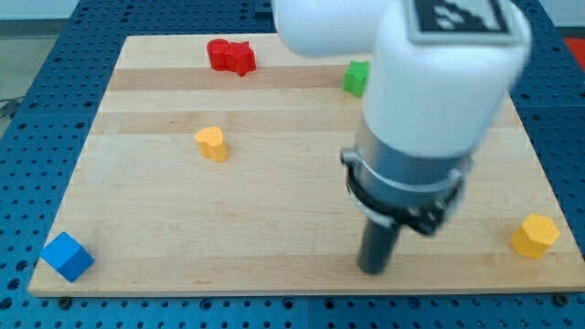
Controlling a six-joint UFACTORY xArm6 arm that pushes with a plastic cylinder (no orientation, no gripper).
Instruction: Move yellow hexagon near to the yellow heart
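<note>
At the view's bottom right sits the chunky yellow hexagon (535,236), right of my tip (374,270).

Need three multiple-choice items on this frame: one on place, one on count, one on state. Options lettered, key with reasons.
1. Where is the yellow hexagon?
A. view's bottom right
B. view's top left
C. board centre

2. How many yellow blocks are there?
A. one
B. two
C. three

3. My tip is:
A. touching the yellow heart
B. touching the blue cube
C. touching no block

Key: 1 A, it sits by the board's right edge near the bottom. 2 B, only the hexagon and heart are yellow. 3 C, bare wood lies all round the tip.
</note>
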